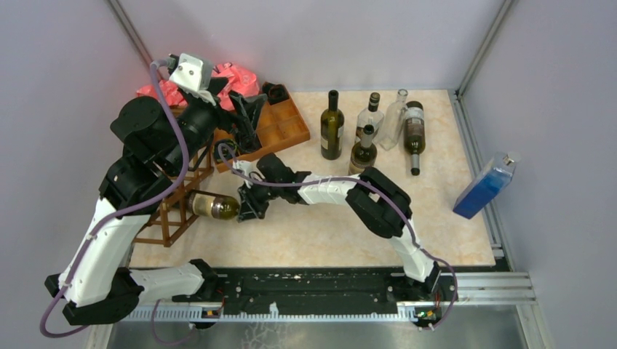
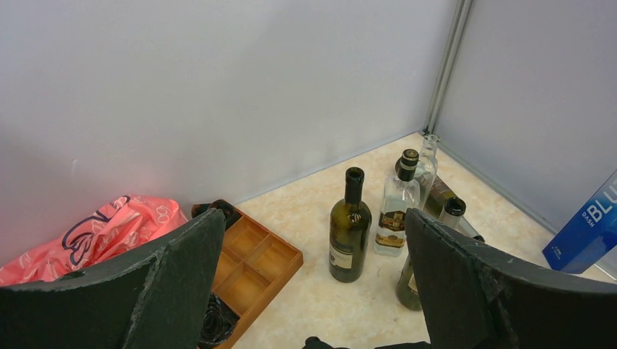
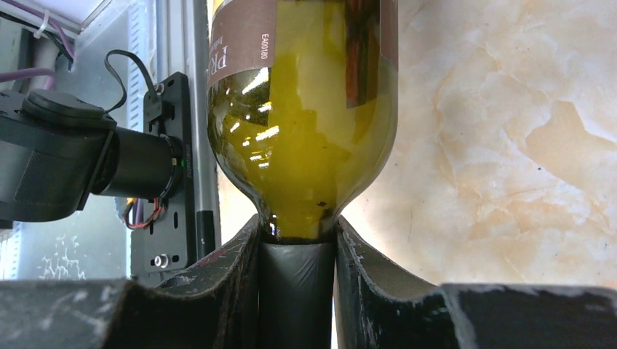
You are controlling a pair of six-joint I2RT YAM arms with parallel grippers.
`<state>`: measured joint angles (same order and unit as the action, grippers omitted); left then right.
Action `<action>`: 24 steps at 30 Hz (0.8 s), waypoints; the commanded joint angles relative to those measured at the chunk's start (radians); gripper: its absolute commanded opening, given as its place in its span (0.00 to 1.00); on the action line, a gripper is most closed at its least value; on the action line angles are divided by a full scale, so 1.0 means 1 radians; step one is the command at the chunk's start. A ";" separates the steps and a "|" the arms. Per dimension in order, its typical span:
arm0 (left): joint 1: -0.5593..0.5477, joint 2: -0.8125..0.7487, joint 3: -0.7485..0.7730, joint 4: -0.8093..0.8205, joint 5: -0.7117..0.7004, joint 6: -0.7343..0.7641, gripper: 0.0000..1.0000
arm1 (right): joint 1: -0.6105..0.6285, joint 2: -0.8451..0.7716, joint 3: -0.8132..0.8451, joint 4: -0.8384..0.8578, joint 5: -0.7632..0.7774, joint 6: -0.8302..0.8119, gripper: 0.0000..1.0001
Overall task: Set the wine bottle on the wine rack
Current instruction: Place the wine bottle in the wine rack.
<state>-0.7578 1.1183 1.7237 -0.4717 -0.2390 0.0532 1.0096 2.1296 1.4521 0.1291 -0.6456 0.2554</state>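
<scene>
The wine bottle (image 1: 215, 206) is green glass with a brown label and lies level, its base reaching into the wine rack (image 1: 169, 218) at the table's left edge. That rack is a dark brown frame of thin slats, partly hidden under my left arm. My right gripper (image 1: 252, 204) is shut on the bottle's black-capped neck. In the right wrist view both fingers press that neck at my right gripper (image 3: 297, 234), below the bottle's shoulder (image 3: 305, 145). My left gripper (image 1: 244, 116) hangs raised over the back left, open and holding nothing, as the left wrist view shows it (image 2: 313, 222).
An orange-brown compartmented tray (image 1: 285, 125) sits behind the rack, next to a pink bag (image 1: 234, 75). Several other bottles (image 1: 332, 127) stand or lie at the back middle. A blue box (image 1: 482, 186) leans at the right wall. Grey walls close in three sides.
</scene>
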 commanded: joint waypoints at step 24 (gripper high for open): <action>-0.005 0.030 0.029 -0.005 0.016 -0.011 0.99 | 0.043 0.208 0.465 0.000 -0.112 0.114 0.00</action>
<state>-0.7578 1.1389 1.7237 -0.4721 -0.2348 0.0460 1.0348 2.3600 1.8114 0.0261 -0.6868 0.3653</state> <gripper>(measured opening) 0.987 0.326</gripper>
